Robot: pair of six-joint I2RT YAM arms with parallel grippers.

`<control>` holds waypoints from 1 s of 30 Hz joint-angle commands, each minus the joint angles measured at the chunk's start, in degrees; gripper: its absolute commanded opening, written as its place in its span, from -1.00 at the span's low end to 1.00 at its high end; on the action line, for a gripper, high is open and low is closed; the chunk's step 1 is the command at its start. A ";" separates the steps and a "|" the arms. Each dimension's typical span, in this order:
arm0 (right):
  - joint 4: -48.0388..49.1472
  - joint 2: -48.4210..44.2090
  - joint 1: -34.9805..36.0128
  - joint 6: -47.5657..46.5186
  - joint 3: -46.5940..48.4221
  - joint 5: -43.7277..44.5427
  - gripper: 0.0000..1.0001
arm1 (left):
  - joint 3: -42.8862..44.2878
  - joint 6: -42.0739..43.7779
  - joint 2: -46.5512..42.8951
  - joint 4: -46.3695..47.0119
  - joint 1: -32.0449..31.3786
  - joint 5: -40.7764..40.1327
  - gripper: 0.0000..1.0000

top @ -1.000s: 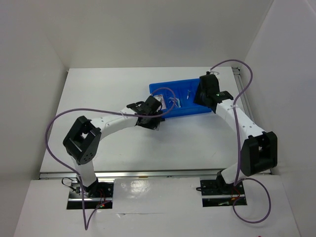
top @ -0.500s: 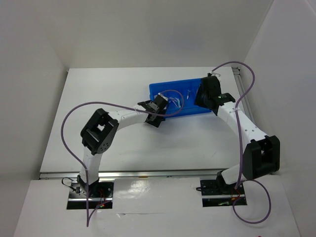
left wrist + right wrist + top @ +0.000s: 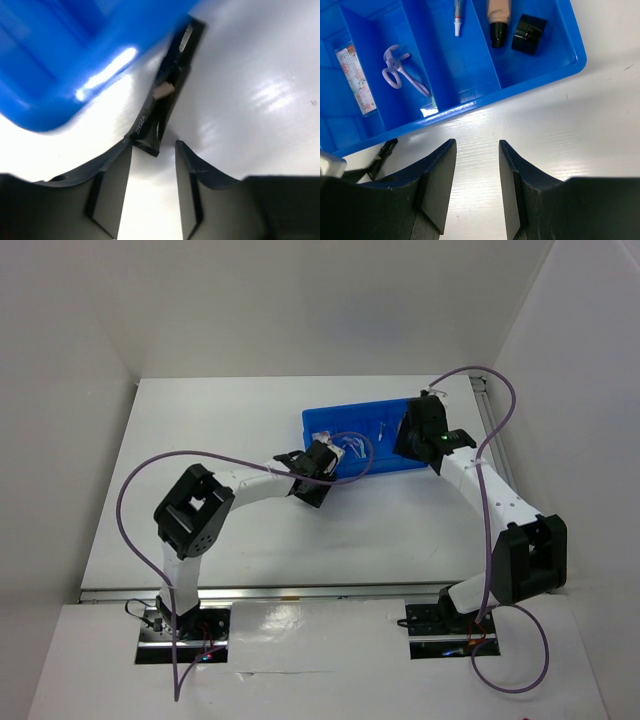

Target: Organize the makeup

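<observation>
A slim black tube [image 3: 167, 92] lies on the white table along the rim of the blue bin [image 3: 60, 60]. My left gripper [image 3: 152, 147] is open, and the tube's near end sits just between its fingertips, not clamped. In the right wrist view the bin [image 3: 540, 67] holds a clear pinkish flat case [image 3: 356, 80], a tiny silver stick [image 3: 458, 15], a tan bottle with a black cap [image 3: 497, 17] and a dark round compact [image 3: 528, 33]. My right gripper [image 3: 476, 146] is open and empty over the table at the bin's near edge.
A lilac eyelash curler [image 3: 402, 75] lies in a middle compartment. The bin [image 3: 345, 420] stands at the back centre-right of the table, with my left gripper [image 3: 318, 465] at its front-left corner and my right gripper [image 3: 418, 430] at its right end. White walls enclose the table.
My left arm has swung its elbow inward and carried the gripper a little right, up to the bin's front-left corner. The right arm has hardly moved.
</observation>
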 commanded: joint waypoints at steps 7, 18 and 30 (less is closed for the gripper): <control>-0.70 -1.66 -0.30 1.02 -0.23 -0.38 -0.05 | -0.18 -0.88 -0.74 -1.12 -3.48 1.36 -0.24; -0.70 -2.19 -0.30 1.02 -1.28 -0.38 -0.05 | 2.64 -0.18 -1.87 -5.78 -6.64 -1.88 -1.00; -1.31 -3.33 -0.30 1.02 -1.28 -0.38 -0.05 | 13.61 -2.62 -2.14 -14.21 -9.28 -3.81 -0.88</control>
